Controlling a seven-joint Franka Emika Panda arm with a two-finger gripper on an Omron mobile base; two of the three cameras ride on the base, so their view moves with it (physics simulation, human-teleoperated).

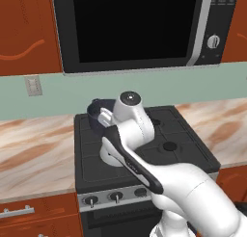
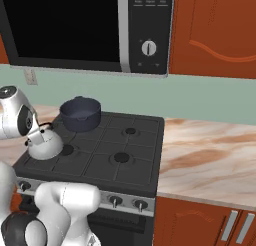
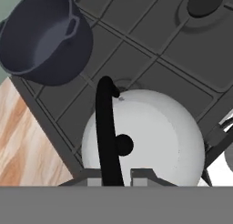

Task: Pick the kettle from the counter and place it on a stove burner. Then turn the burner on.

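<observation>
The silvery-white kettle point(image 3: 154, 136) is low over the front-left part of the dark cooktop point(image 2: 100, 165); whether it rests on the grate I cannot tell. My gripper point(image 3: 113, 175) is shut on its thin black handle, just below the black knob. In the right base view the kettle point(image 2: 44, 144) sits left of a small burner cap point(image 2: 66, 150). The widest stove burner point(image 2: 121, 157) lies to its right, bare. My arm hides most of the kettle point(image 1: 109, 156) in the left base view. The beige marbled counter point(image 1: 34, 154) flanks the stove.
A dark blue-grey two-handled pot point(image 2: 80, 113) stands on the back-left burner, close behind the kettle. Control knobs point(image 2: 116, 201) line the stove's front panel. A microwave point(image 1: 135, 24) hangs above. Counter point(image 2: 210, 155) stretches to the right.
</observation>
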